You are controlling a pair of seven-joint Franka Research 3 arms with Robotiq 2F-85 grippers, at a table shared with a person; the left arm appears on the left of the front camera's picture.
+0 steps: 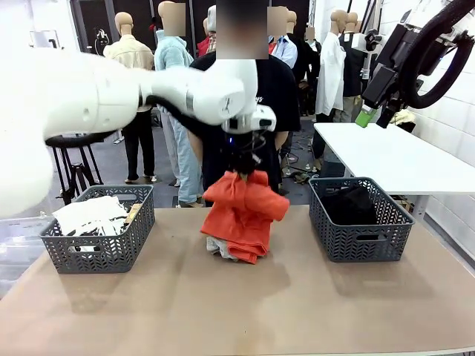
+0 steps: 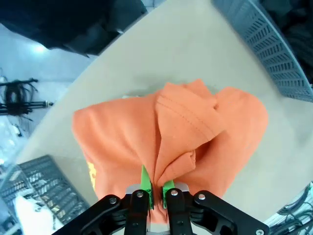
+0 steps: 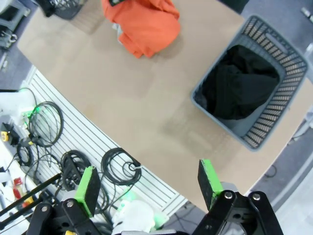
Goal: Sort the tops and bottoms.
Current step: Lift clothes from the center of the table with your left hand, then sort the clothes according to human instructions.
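My left gripper (image 1: 241, 170) is shut on the top of the orange top (image 1: 243, 213), which hangs from it with its lower folds on the table's middle. In the left wrist view the green pads (image 2: 145, 182) pinch a fold of that orange top (image 2: 171, 142). A light grey top (image 1: 218, 248) peeks out under the orange one. The white printed top (image 1: 89, 216) lies in the left basket (image 1: 100, 248). The black bottoms (image 1: 352, 204) lie in the right basket (image 1: 360, 237), also seen as black bottoms (image 3: 239, 88) from above. My right gripper (image 3: 149, 183) is open, high at the right, empty.
A person in a black T-shirt (image 1: 278, 89) stands at the far side behind the orange garment. A white table (image 1: 393, 152) stands at the back right. Cables (image 3: 44, 122) lie on the floor beyond the table edge.
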